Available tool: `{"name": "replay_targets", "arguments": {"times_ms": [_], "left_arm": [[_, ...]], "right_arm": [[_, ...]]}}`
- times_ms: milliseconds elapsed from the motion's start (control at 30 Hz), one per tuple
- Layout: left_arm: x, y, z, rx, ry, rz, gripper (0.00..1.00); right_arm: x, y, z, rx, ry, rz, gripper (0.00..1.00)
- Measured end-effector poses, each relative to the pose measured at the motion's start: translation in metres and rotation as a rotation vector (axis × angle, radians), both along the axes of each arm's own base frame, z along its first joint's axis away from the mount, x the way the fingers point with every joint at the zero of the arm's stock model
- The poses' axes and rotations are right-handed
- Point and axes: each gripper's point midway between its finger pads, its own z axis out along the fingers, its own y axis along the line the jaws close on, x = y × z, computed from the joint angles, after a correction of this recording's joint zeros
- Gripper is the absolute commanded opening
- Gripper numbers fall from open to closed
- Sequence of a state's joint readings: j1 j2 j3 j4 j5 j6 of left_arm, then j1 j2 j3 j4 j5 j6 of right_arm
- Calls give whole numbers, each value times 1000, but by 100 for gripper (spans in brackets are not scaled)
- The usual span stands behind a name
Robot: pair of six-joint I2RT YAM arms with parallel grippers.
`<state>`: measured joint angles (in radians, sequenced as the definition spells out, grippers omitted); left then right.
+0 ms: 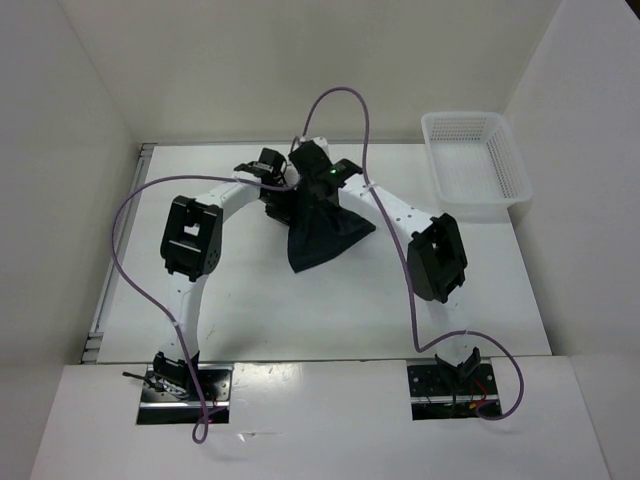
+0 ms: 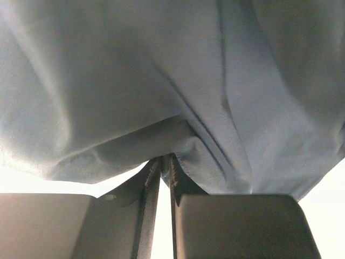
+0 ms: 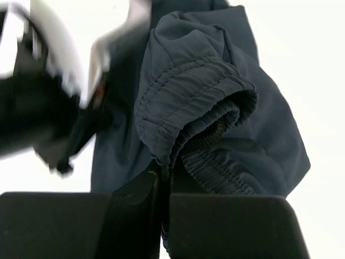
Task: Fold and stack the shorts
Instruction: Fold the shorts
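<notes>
Shorts dark navy, near black; basket white mesh; cables purple — table white.

White tubular left arm and right arm carried boxy black plastic joint housings. Thin purple cables looped off both. A small green LED glowed at one wrist. Left gripper and right gripper had matte black fingers.

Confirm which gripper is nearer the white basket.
Right. The right gripper, shut on the shorts, sits centrally, apart from the white basket at the far right; the left gripper, on the same shorts, lies farther away beside it.
</notes>
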<state>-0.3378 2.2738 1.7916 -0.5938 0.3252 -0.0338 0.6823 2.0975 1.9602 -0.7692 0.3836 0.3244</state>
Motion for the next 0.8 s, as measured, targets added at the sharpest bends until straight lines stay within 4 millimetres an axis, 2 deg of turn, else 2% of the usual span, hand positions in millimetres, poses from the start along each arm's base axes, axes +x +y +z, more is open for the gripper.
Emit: {"name": "replay_targets", "arguments": {"times_ms": [167,233,300,367,433,467,500,667,700,800], "left_arm": [[16,43,2,42,-11,93,21],[21,61,2,61,-15,132,23],[20,71,2,72,-10,152,23],[19,73,2,69,-4,154,23],[18,71,2,57,3,149,23],[17,71,2,53,7,148,23],[16,71,2,50,12,147,23],[13,72,3,37,30,149,27],[12,73,3,36,35,151,28],[12,81,3,28,48,165,38]], "right_arm": [[-29,27,-22,-48,21,95,1],[-38,36,-25,-60,28,138,1],[-43,45,-24,-54,26,173,1],[-43,53,-21,-37,28,194,3],[-42,57,-18,-22,26,205,9],[-41,60,-17,-13,25,213,14],[-41,63,-17,-4,25,222,28],[-40,81,-17,46,43,275,48],[-38,88,-14,66,39,290,57],[-31,108,3,122,11,344,59]]}}
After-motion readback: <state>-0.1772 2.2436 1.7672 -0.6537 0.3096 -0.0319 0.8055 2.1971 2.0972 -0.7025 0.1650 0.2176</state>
